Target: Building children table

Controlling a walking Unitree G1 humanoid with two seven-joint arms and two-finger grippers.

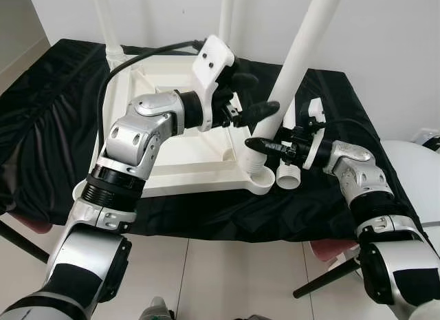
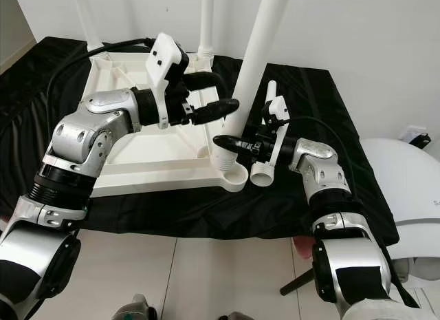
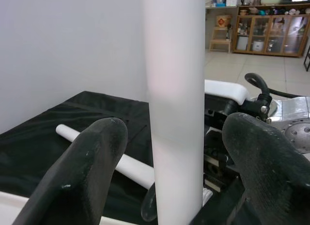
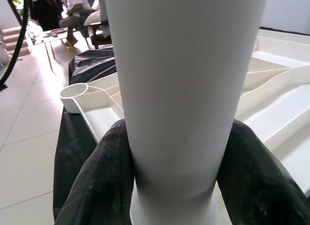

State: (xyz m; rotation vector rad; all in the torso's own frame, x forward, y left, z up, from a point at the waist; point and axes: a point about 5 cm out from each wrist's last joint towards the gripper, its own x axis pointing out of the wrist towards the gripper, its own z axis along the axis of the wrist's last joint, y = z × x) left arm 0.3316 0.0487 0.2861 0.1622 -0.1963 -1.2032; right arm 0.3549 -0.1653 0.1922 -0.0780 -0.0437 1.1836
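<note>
head stereo downward, wrists close on leg (image 1: 295, 65)

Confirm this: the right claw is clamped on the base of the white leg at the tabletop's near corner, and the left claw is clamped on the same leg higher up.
Not quite. The left claw is open: the left wrist view shows its fingers standing apart on either side of the leg without touching. The right claw is indeed clamped on the leg's base at the upturned tabletop.
</note>
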